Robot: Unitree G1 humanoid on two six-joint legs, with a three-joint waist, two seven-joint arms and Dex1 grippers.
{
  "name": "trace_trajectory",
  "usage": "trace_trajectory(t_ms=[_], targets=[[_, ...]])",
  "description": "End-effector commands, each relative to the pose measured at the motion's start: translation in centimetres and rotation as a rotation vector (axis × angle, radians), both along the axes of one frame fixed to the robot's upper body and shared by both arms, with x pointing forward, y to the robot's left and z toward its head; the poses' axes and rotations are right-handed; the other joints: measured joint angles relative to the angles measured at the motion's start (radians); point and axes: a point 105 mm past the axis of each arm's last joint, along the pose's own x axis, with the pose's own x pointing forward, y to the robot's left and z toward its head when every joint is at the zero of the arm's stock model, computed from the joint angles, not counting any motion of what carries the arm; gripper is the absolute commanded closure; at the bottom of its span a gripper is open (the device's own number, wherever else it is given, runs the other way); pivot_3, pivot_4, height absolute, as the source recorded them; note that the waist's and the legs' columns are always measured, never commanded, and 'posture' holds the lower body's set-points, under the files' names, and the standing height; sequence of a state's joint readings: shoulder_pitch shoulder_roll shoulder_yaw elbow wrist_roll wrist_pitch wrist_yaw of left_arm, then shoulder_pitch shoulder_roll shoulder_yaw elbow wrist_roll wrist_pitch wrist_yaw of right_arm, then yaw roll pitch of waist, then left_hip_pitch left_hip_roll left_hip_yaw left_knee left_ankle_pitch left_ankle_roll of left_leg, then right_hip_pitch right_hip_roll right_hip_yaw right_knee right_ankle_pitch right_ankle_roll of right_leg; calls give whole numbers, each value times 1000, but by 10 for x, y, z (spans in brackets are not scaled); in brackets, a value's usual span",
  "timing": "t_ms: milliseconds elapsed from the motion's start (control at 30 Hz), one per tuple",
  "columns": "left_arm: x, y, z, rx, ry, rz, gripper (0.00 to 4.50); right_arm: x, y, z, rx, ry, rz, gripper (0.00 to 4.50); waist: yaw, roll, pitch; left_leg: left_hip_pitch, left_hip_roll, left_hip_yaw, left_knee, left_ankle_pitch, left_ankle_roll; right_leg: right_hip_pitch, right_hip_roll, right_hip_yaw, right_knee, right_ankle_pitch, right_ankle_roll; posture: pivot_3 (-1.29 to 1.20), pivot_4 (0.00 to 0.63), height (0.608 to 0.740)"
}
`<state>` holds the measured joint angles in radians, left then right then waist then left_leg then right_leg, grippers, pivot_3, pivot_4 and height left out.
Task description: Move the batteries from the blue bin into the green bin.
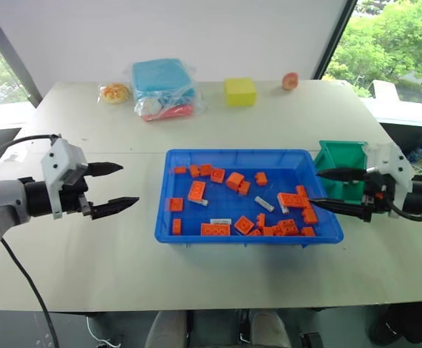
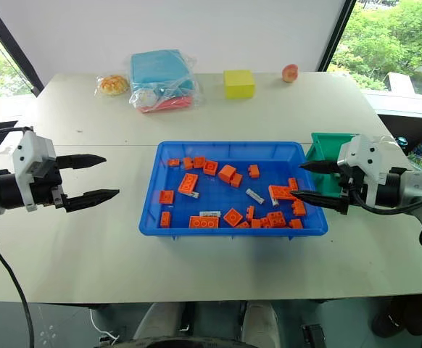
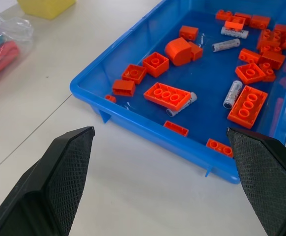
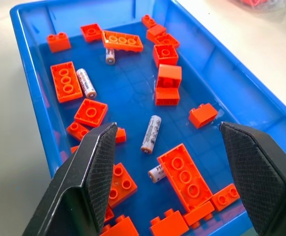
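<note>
The blue bin [image 1: 247, 237] sits in the middle of the table, holding many orange toy bricks [image 1: 196, 191] and several batteries. One battery [image 4: 151, 133] lies bare on the bin floor, another battery [image 4: 86, 82] rests beside a brick, and a third battery [image 3: 182, 104] is half under a brick. The green bin [image 1: 345, 163] stands against the blue bin's right end. My left gripper [image 1: 127, 185] hangs open over the table, left of the blue bin. My right gripper [image 1: 315, 187] is open above the blue bin's right end, in front of the green bin, holding nothing.
Along the table's far side stand a yellow cube [image 1: 240, 91], a light-blue box wrapped in clear plastic [image 1: 164, 87], a small bagged bun [image 1: 114, 92] and a peach-coloured fruit [image 1: 290, 80]. Bare tabletop stretches left of and in front of the blue bin.
</note>
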<state>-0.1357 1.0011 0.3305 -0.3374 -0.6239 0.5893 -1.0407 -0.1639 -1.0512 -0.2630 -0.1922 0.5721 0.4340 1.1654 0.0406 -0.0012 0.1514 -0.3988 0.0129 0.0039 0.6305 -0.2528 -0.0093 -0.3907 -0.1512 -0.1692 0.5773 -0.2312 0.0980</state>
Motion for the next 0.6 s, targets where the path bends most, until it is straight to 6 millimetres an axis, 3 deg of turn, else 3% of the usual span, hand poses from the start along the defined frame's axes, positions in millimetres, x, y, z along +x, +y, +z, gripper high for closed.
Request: trace_trajectory(t_ms=[33,467,600], targets=[[-6,-5,8,27,-32,-49,0,-2,4,9,-8,-36,18,1097,0,0,0,0,0,0,0,0,0,0,0,0,0,0,0,0,150,706],[1,-10,6,44,-43,-70,0,1,6,7,-41,-48,25,1097,0,0,0,2,1,2,0,0,0,0,0,1,0,0,0,0,150,706],[-1,-17,8,30,-53,-93,0,8,9,16,-68,-74,64,1097,-3,1,1,2,1,3,-1,0,0,0,0,1,0,0,0,0,150,706]])
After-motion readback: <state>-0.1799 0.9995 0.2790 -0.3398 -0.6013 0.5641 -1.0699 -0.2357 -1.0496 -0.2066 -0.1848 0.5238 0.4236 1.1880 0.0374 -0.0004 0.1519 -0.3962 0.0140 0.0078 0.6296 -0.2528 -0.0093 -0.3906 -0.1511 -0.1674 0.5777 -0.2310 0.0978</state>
